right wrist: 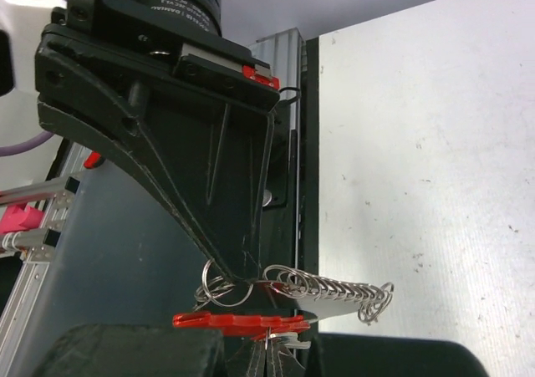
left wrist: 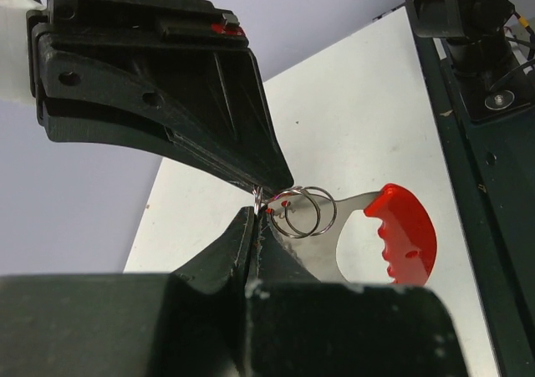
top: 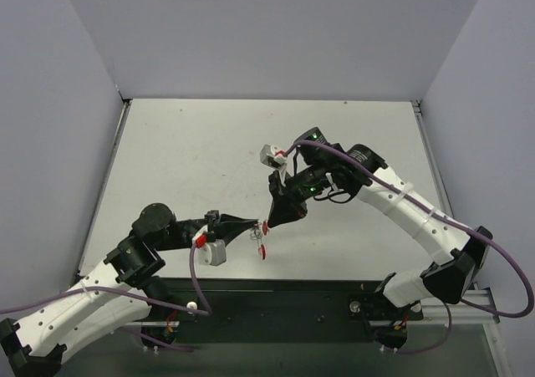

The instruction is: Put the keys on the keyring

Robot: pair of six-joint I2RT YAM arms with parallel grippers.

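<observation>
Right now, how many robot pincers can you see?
2. The left pincer reaches in from the near left, the right pincer from the right. Their tips meet above the table's near edge, both shut on the keyring. None looks hidden.

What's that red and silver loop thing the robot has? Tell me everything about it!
The keyring is a thin loop. One side is a bright red arc that looks like plastic, with little bumps on its inner edge. The other side is a flat, shiny grey metal band. A few small silver rings hang at the band's end. It is held up over the white table. The left gripper, shut, pinches it by the rings. The right gripper, also shut, touches the same spot.
</observation>
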